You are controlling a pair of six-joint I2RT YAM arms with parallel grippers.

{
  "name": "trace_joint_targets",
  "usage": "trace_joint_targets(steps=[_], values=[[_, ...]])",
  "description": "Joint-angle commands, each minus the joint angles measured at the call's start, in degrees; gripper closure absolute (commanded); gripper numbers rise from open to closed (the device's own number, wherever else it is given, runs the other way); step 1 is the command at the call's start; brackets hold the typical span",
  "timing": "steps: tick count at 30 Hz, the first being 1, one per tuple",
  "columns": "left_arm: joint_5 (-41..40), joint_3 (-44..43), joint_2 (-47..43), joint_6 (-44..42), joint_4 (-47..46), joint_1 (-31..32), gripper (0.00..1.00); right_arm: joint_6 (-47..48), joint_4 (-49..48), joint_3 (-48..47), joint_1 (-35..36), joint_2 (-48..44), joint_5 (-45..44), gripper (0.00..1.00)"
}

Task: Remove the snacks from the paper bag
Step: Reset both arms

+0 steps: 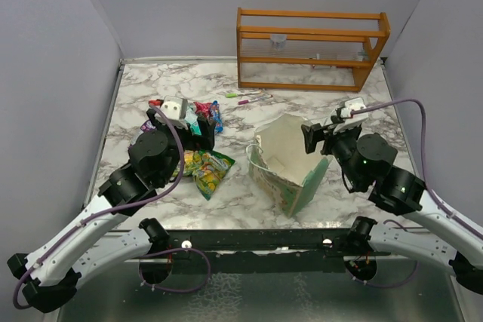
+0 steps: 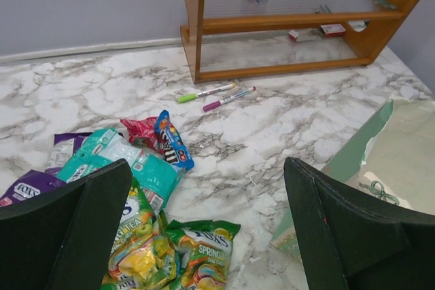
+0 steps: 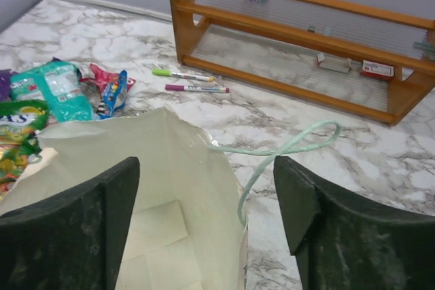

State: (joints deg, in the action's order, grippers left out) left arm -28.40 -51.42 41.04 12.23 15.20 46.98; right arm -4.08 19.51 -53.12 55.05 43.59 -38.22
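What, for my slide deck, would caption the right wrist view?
Right gripper, jaws open, above the empty-looking paper bag; snacks lie on the table beside it.

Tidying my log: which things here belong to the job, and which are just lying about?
Job: bag; snacks.
Lying about: rack; pens.
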Motion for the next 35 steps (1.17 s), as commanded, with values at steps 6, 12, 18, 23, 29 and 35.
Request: trace_joint_targets(steps=[6,12,18,23,29,35], values=[[-3.7,-9.6,-1.1,-6.7,1.0,-0.1,0.03,1.2,6.1,-7.7,-0.1,-5.8,1.4,0.01],[-3.3,-18.2,-0.4,-11.2,1.7,-0.1,0.03,3.5,5.9,-15.8,-0.1,-7.1,-1.0,0.01],[-0.5,-27.5,-0.7,-14.5,1.2,-0.1,0.02,8.3,-3.8,-18.5,-0.1,-9.7,-2.6,0.01],[0.3,-31.0,-1.8,-15.7,0.8,-0.1,0.02,10.9,-9.2,-17.9,-0.1,-12.1,-3.0,0.01],[-0.6,-31.8,-3.2,-15.9,1.2,-0.1,0.02,12.0,-11.1,-18.1,-0.1,-12.4,-4.5,0.01],[-1.0,-31.8,-3.3,-15.8,1.7,-0.1,0.02,14.0,-8.3,-18.8,-0.1,-12.2,-2.5,0.01]])
